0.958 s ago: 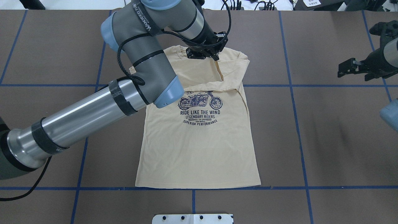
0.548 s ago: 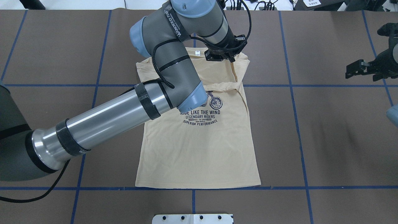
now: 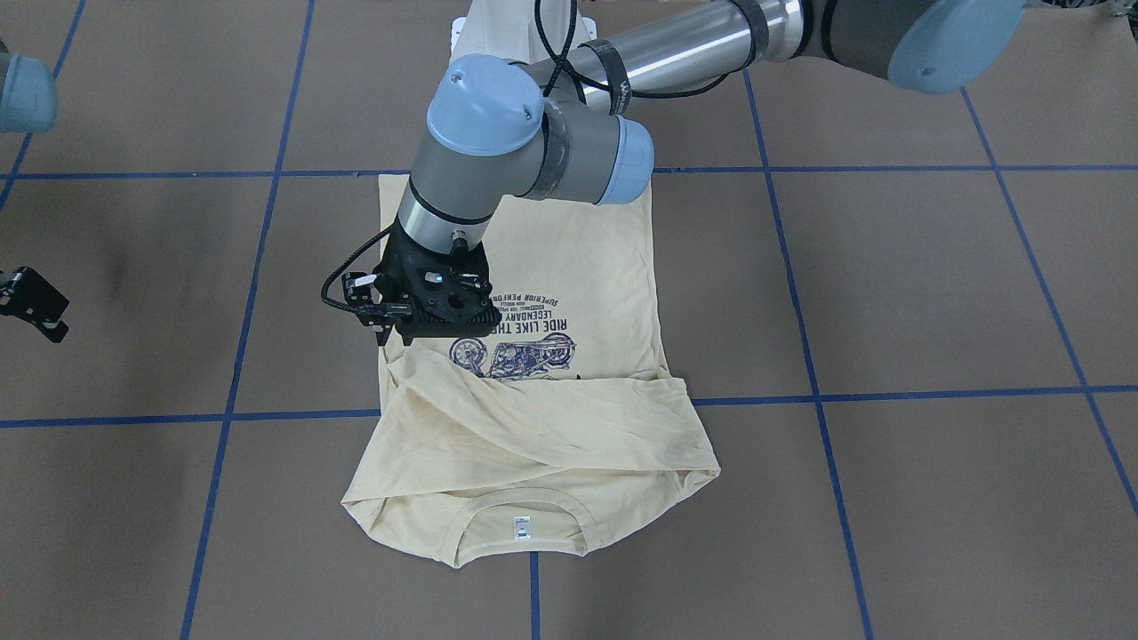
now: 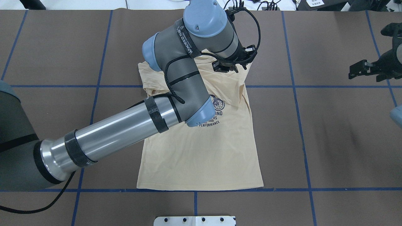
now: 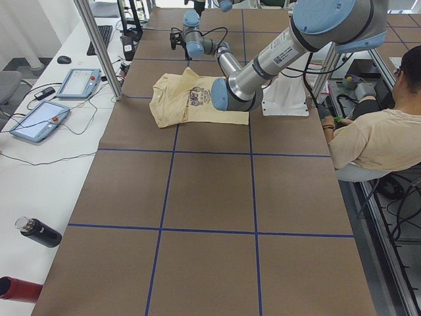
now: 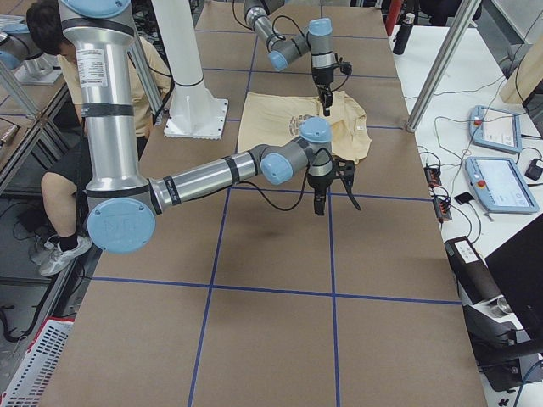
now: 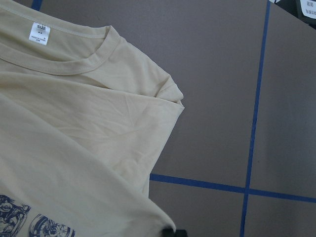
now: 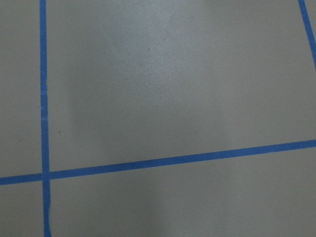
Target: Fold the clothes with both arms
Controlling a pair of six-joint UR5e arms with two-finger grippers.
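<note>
Nearest the robot, the hem of the T-shirt (image 4: 201, 157) lay flat on the brown table (image 4: 329, 141), chest up, collar pointing away. Beyond the hem, the navy print (image 3: 524, 342) was half covered in the overhead view by the left arm (image 4: 119, 131). Farther on, a sleeve was folded across the chest. There the left gripper (image 4: 228, 68) stood over the shoulder on the robot's right, its fingers just starting to open, the cloth let go and lying below them. The wrist view caught only a black tip at its bottom edge, so the gripper itself barely showed. Farthest lay the collar with its white neck label (image 3: 522, 526).

The cloth looked thin, light and limp. It would likely sag and drag, so seams, shoulders or hem corners seemed the best places to take hold.

Well apart on the robot's right, the right gripper (image 4: 356, 70) hovered over bare table, partly cut off by the frame. Its fingers were wide apart.
</note>
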